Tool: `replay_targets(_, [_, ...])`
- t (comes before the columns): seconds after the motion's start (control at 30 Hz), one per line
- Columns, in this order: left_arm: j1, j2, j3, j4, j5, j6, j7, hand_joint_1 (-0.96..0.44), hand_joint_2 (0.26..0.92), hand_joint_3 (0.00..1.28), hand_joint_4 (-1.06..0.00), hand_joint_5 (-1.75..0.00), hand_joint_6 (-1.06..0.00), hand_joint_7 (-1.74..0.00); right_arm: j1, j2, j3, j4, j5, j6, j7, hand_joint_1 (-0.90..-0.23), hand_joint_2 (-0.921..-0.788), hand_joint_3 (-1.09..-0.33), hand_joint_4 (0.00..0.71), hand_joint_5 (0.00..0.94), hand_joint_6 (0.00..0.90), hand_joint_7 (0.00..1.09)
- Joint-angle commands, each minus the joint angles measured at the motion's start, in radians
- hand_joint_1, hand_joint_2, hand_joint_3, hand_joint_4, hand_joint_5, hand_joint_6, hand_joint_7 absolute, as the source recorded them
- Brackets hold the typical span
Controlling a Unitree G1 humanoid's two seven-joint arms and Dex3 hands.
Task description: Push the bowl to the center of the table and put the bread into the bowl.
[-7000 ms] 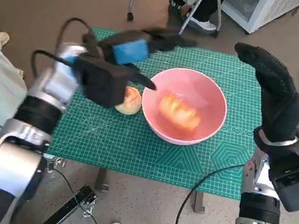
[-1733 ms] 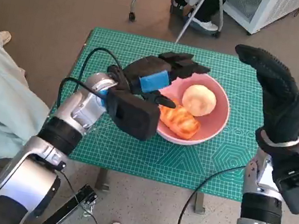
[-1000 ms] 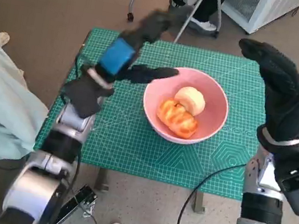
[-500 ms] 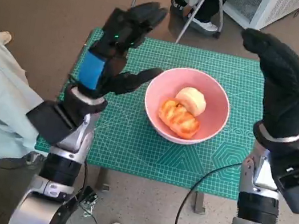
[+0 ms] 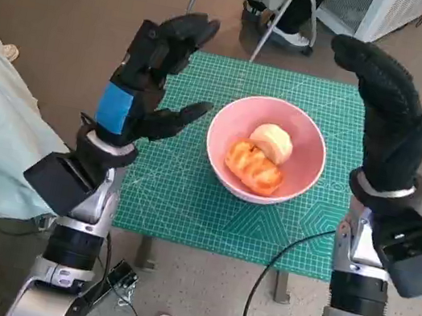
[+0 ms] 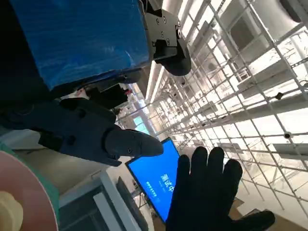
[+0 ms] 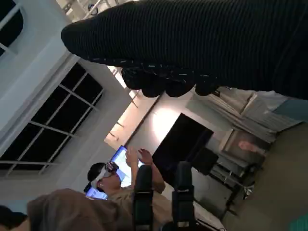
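Bowl (image 5: 266,147) sat near the middle of the green-matted worktop (image 5: 188,195), with the glazed bread (image 5: 253,167) and a pale round bun (image 5: 273,142) inside it, the two touching. Left robot hand (image 5: 149,82) was raised just beside the bowl on its left, fingers (image 5: 186,31) spread wide and holding nothing. Right robot hand (image 5: 386,115) was raised to the bowl's right, open and flat with nothing in it, also visible in the left wrist view (image 6: 207,192).
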Motion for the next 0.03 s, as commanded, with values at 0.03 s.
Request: replay_targets(0.03, [0.017,0.001,-0.003,-0.026,0.018,0.009,0.012,-0.33,0.921,0.22,-0.29,-0.22,-0.08,-0.75,0.007,0.006,0.009,-0.005,-0.015,0.011,-0.008,-0.617,-0.921,-0.773,0.316,0.005,0.009,0.83])
